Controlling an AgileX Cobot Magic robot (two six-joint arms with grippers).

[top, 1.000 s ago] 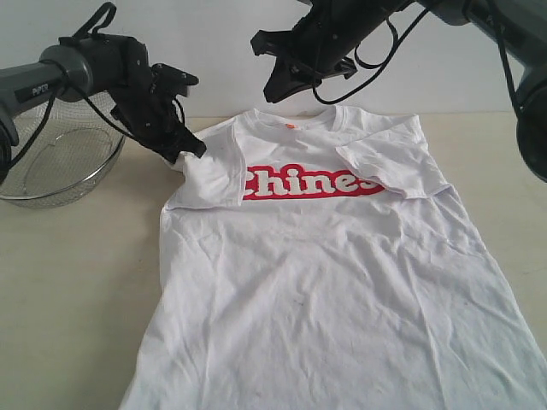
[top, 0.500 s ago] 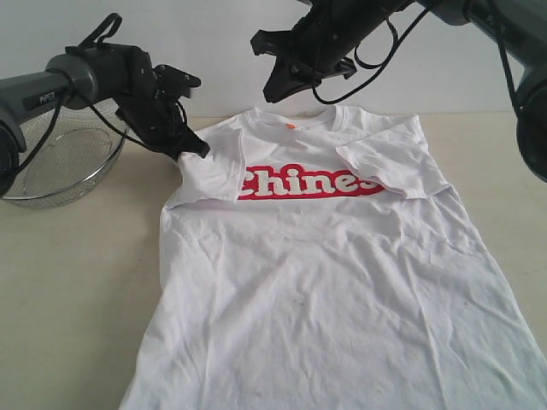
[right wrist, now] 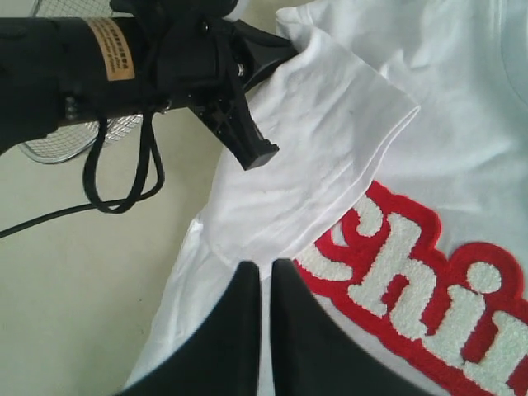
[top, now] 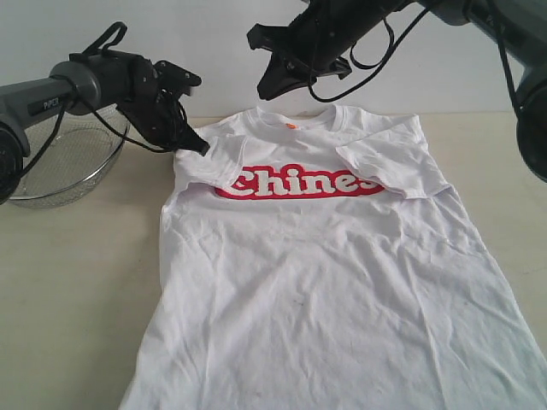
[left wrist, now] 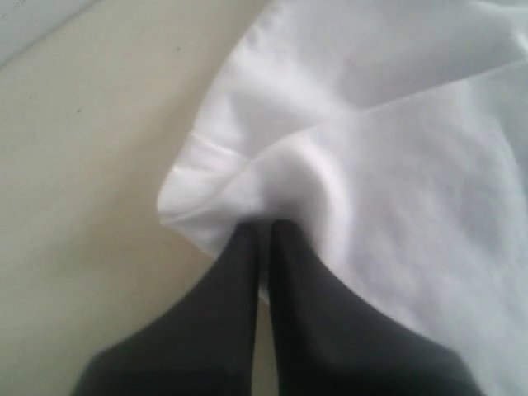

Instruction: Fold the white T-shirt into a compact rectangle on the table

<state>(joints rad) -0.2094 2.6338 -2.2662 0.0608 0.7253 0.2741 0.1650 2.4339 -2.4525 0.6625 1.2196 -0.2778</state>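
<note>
The white T-shirt [top: 316, 282] lies face up on the table [top: 77, 282], its red-edged lettering [top: 299, 182] partly showing. One sleeve [top: 376, 166] is folded inward over the chest. My left gripper [top: 198, 147] is shut on the other sleeve's edge [left wrist: 214, 177], holding it slightly lifted at the shirt's shoulder. In the left wrist view the cloth bunches at the gripper [left wrist: 266, 224]. My right gripper [top: 267, 92] hangs shut above the collar, holding nothing. Its wrist view looks past the gripper [right wrist: 264, 266] onto that sleeve [right wrist: 322, 140] and the left gripper [right wrist: 285, 45].
A wire-mesh basket [top: 60, 162] stands on the table behind the left arm, close to the shirt's shoulder, and also shows as mesh basket [right wrist: 74, 147] in the right wrist view. Bare tabletop [right wrist: 82, 313] runs along the shirt's left side.
My left gripper has drawn the pinched sleeve outward and back toward the shoulder, uncovering the first letter of the lettering. The right gripper has barely shifted.
</note>
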